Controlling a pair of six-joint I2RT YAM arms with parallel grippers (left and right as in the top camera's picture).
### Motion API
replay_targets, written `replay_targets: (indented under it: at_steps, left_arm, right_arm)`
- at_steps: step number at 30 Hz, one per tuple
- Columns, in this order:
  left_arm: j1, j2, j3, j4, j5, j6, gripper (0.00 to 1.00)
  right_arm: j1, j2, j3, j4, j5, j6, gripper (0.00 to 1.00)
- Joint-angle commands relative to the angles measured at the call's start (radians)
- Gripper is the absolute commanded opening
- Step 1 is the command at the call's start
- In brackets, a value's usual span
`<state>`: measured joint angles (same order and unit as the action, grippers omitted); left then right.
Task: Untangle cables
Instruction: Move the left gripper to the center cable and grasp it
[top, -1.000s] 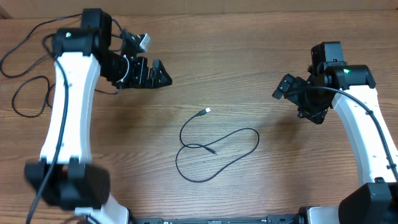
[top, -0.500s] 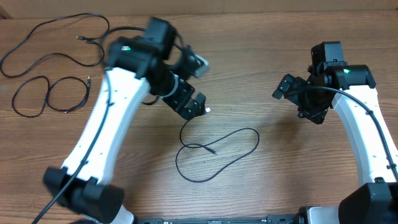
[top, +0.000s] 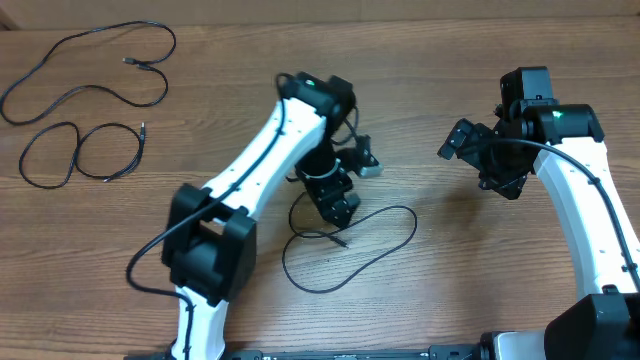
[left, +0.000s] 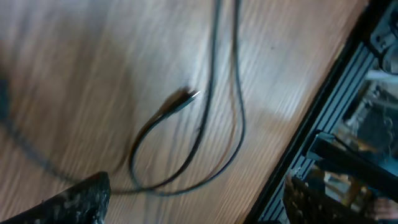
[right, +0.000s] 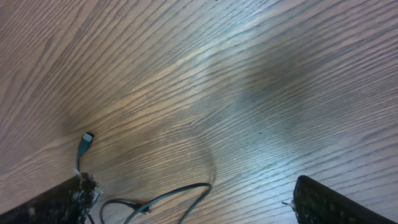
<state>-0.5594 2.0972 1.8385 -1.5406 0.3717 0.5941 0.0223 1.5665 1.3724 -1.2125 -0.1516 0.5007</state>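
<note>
Left gripper (top: 337, 198): fingers (left: 79, 198) spread wide, nothing grasped, hanging over left part of thin black looped cable (top: 413, 228); wrist view blurred, contact not seen. Cable lies flat at centre of brown wooden table (top: 450, 300), long axis lower-left to upper-right in overhead. Dark plug tip (left: 193, 94) points lower-right in overhead. Right gripper (top: 490, 165): fingers parted, empty, well apart to cable's right. Pale connector (right: 86, 142) rests on wood.

Looking at a brown wooden table (top: 450, 290), streaked with grain all over. Over by its edge, spotting a black rail (left: 326, 93), blurred clutter (left: 373, 124) just past it.
</note>
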Motion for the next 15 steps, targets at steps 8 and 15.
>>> replay_targets:
  at_steps: [8,15]
  left_arm:
    - [-0.074,0.107,-0.019,0.031,0.048,0.054,0.6]
    - [-0.069,0.107,-0.032,0.051,0.048,0.053,0.49]
  right_arm:
    - [0.002,-0.005,0.002,0.005,0.009,-0.001,1.0]
    - [0.002,-0.005,0.002,0.005,0.009,-0.001,1.0]
